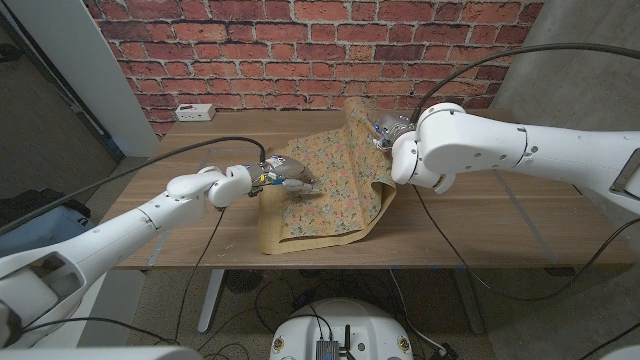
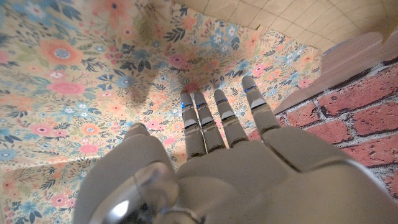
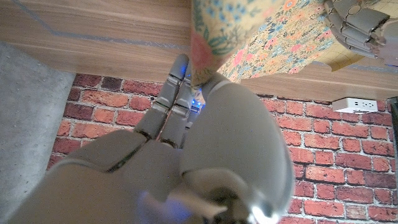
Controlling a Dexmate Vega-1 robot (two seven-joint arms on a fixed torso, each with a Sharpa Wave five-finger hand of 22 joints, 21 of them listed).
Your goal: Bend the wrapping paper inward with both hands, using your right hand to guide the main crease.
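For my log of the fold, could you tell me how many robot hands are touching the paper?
2. The left hand presses on the paper at its left edge; the right hand pinches the lifted far corner, fingers against the sheet.

Wrapping paper (image 1: 335, 185) — floral on cream (tan underside); red brick wall (image 1: 300, 50).

Head camera looks down over wooden table (image 1: 480, 215); both wrist cameras close behind hands, apparently inverted, sharing floral-printed wrapping paper (image 2: 93, 81).
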